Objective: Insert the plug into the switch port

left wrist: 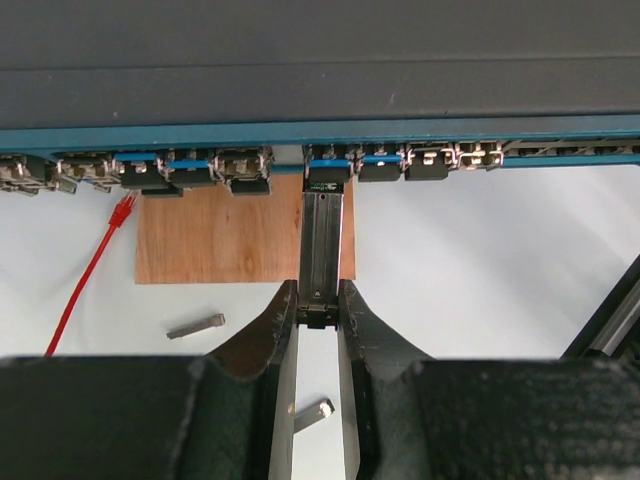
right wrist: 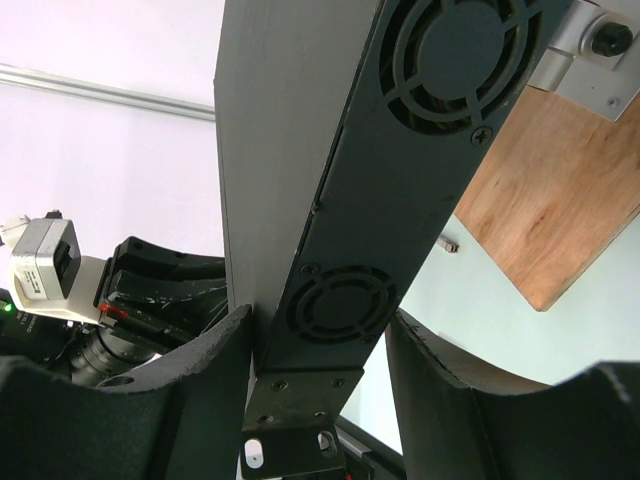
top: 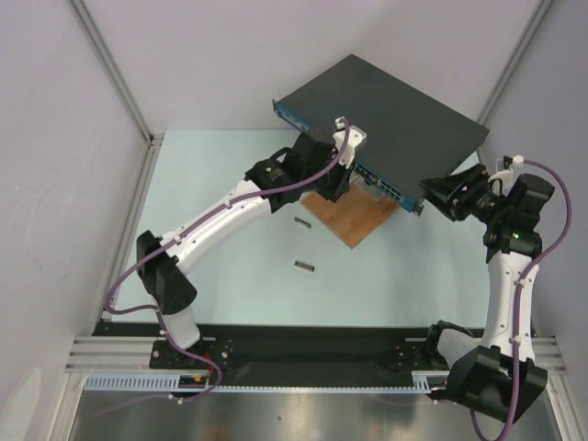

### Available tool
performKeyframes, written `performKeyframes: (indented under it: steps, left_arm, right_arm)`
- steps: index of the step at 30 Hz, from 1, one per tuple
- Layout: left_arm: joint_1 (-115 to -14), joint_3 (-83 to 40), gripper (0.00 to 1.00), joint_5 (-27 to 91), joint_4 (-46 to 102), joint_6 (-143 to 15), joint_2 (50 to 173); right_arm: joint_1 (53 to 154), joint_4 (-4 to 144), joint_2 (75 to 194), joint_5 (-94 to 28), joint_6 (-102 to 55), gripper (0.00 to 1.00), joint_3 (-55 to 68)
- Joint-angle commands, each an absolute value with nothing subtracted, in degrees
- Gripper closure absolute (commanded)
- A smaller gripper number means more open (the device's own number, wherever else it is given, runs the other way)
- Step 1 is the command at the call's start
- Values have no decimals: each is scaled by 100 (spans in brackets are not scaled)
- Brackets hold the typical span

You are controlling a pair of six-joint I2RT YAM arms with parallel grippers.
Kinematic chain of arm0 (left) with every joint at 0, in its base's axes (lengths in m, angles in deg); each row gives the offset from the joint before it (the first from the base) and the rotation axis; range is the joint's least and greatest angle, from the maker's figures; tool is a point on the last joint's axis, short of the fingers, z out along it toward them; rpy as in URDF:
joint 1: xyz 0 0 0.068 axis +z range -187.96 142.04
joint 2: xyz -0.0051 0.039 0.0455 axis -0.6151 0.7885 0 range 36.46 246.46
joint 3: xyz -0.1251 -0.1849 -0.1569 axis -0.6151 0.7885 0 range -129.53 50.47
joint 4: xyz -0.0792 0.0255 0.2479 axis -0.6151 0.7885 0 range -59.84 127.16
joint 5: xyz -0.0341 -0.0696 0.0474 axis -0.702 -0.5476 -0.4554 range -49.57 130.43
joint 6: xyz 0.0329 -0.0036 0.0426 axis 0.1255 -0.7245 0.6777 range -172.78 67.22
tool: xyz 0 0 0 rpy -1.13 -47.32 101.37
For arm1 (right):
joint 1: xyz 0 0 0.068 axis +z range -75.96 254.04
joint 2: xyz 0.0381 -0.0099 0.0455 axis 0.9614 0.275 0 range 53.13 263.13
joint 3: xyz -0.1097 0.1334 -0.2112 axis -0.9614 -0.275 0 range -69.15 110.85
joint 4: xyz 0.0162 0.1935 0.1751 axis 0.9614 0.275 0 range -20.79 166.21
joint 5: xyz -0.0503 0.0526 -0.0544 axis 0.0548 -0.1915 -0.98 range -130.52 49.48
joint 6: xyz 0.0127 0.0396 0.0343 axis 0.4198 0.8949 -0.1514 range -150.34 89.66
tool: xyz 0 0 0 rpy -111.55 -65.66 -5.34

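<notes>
The switch [top: 386, 110] is a flat dark-grey box with a narrow blue front face carrying a row of sockets [left wrist: 240, 165]. My left gripper [left wrist: 318, 297] is shut on the rear end of the plug [left wrist: 325, 240], a long grey metal module. The plug points straight at the front face, and its tip sits at the mouth of a middle socket. In the top view the left gripper [top: 335, 179] hides the plug. My right gripper [top: 436, 193] clamps the switch's right end. In the right wrist view the switch [right wrist: 300, 150] sits between its jaws [right wrist: 320, 325].
A brown wooden board [top: 354, 219] lies under the switch's front edge and also shows in the left wrist view [left wrist: 220, 240]. Two small loose metal pieces [top: 304, 222] [top: 304, 266] lie on the table. A red cable [left wrist: 90, 270] hangs at the left.
</notes>
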State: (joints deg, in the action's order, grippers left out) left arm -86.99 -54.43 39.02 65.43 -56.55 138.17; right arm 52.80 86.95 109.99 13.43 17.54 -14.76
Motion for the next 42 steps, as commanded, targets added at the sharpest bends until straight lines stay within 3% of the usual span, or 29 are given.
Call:
performKeyframes:
  steps: [1,42]
  left_arm:
    - [-8612,-5324,100,3621,6110,-5454,13384]
    - [-8489,-5562,100,3665,6330,-5920,13674]
  right_arm:
    - [5462,8599,11105,1476,1317,71,-1316]
    - [5444,8635,11131,1520,1264,72,-1263]
